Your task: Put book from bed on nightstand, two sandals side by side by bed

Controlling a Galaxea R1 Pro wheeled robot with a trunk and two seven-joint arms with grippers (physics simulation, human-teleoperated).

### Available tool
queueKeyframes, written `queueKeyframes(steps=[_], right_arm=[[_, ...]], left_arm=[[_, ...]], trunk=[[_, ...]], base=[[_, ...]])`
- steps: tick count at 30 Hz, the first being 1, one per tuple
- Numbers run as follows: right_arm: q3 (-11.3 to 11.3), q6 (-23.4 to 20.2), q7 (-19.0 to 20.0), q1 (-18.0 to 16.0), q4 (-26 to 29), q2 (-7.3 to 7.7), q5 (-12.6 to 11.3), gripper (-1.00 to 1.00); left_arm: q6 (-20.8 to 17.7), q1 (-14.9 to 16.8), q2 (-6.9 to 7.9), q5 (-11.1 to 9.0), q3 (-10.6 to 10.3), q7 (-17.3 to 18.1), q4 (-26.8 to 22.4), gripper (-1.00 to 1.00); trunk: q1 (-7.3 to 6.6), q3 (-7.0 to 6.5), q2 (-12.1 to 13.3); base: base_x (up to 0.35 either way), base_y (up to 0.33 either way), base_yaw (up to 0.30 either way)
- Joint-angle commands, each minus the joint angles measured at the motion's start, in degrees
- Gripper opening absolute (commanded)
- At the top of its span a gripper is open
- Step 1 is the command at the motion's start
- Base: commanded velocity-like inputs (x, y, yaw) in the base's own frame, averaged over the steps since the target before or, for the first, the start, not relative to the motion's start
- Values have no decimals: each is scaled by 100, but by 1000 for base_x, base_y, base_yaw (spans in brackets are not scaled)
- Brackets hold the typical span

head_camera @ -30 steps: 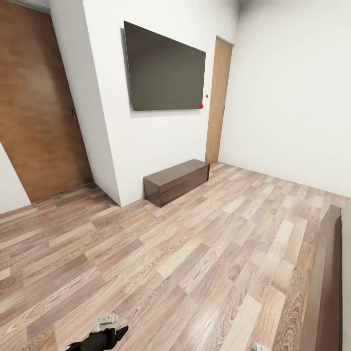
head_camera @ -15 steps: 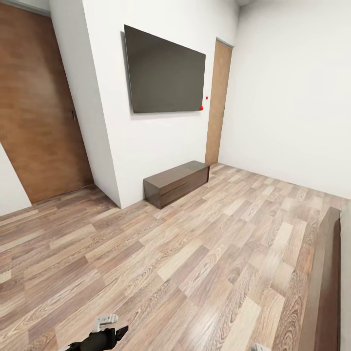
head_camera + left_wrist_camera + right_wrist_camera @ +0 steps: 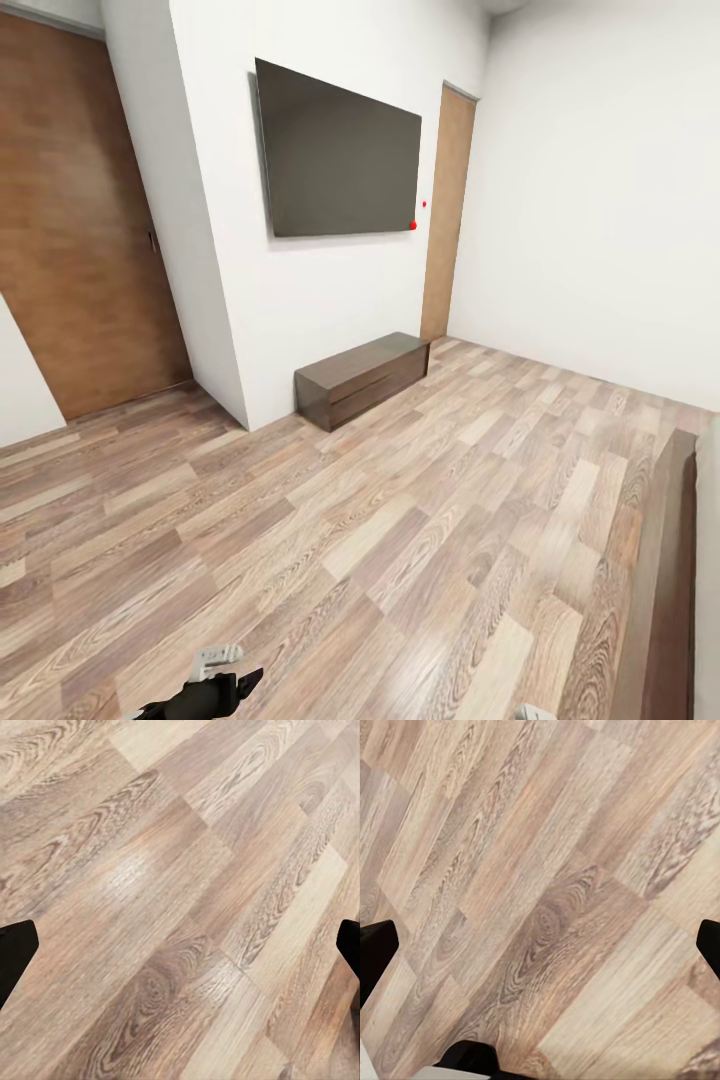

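Two grippers, both spread wide open with nothing between them: in the left wrist view the left gripper (image 3: 180, 945) showed its dark fingertips (image 3: 15, 949) at opposite edges of the picture over bare wood floor (image 3: 180, 870), and the right gripper (image 3: 540, 945) looked the same in its own wrist view, hanging over the planks. From the head camera, a bit of the left arm (image 3: 212, 680) poked in at the bottom edge. Past that was just a big stretch of floor, then the bed (image 3: 665, 600) coming in on the right side, dark wooden frame with a sliver of grey mattress. Further off, a low dark cabinet (image 3: 362, 378) sat against the white wall under a black TV (image 3: 340, 155), with a wooden door (image 3: 448, 210) beside it and another brown door (image 3: 80, 220) off to the left.
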State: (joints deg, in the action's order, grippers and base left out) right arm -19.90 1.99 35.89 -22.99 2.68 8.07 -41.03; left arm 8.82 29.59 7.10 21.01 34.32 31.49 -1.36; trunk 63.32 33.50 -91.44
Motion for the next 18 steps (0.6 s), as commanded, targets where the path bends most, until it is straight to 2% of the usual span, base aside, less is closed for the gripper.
queueKeyframes(steps=[1, 8, 18], right_arm=[[-49, 21, 15, -4, -5, 1, -37, 100], [-49, 21, 16, -4, -5, -4, -37, 100], [-49, 21, 14, -4, -5, -7, -37, 100]], left_arm=[[32, 3, 2, 61, 40, 11, 4, 100], [32, 3, 2, 61, 40, 18, 4, 100], [56, 3, 8, 60, 48, 22, 4, 100]], trunk=[[-23, -13, 39], [-177, -139, 319], [-177, -139, 319]], base=[[0, 0, 0], [0, 0, 0], [17, 0, 0]])
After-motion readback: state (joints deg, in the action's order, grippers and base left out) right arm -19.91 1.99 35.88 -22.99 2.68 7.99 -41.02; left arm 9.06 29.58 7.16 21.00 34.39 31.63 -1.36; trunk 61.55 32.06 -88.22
